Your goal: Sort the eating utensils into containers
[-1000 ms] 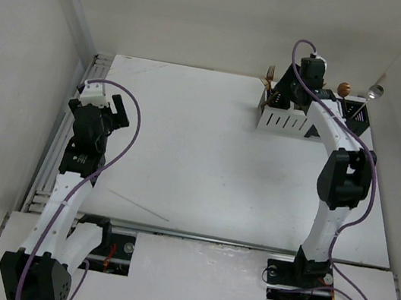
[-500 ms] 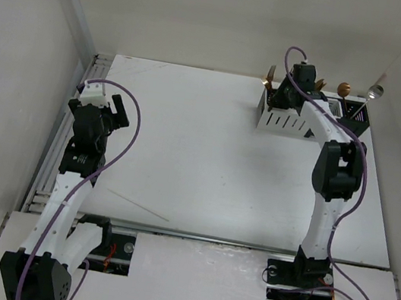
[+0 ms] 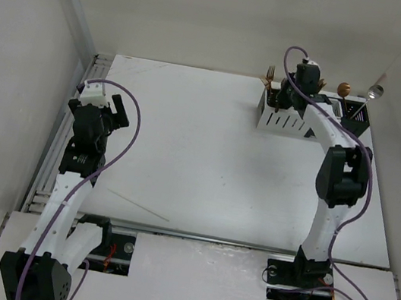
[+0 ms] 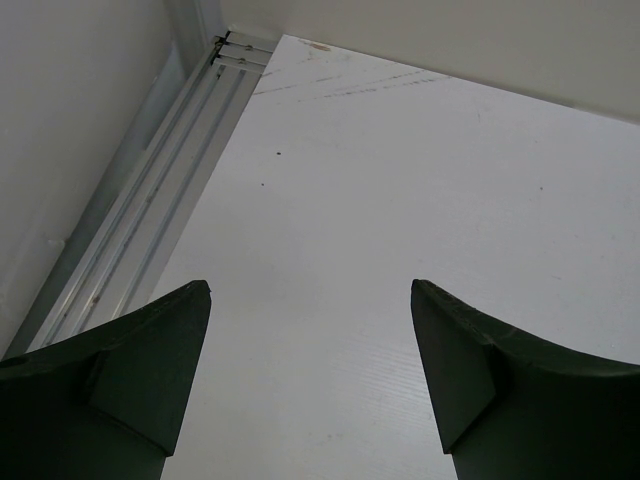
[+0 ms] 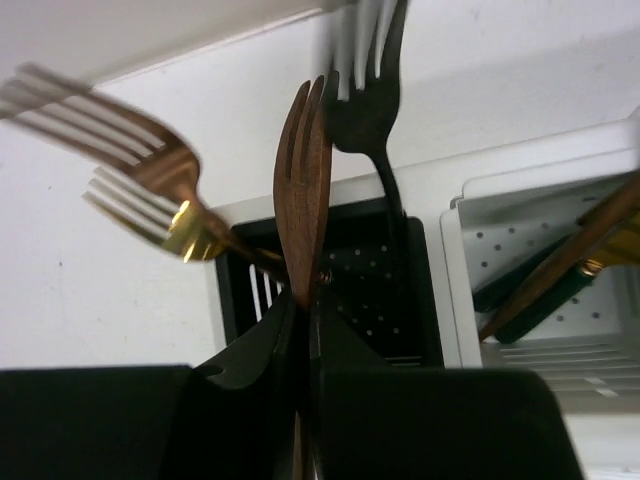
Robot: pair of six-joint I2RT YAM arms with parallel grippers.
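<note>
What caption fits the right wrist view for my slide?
Right gripper grips a wooden fork at the black container holding other forks.

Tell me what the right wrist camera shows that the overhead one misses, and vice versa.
Right wrist only: the right tool pinches a wooden fork, tines up, at a black box holding other forks. Overhead only: the whole table and the left arm, far from the boxes. Both: the white box beside the black one, cutlery standing inside.

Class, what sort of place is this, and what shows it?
Probably a robotics lab test cell: two arms bolted to a white table, plain walls around it, a fork in the right gripper.
</note>
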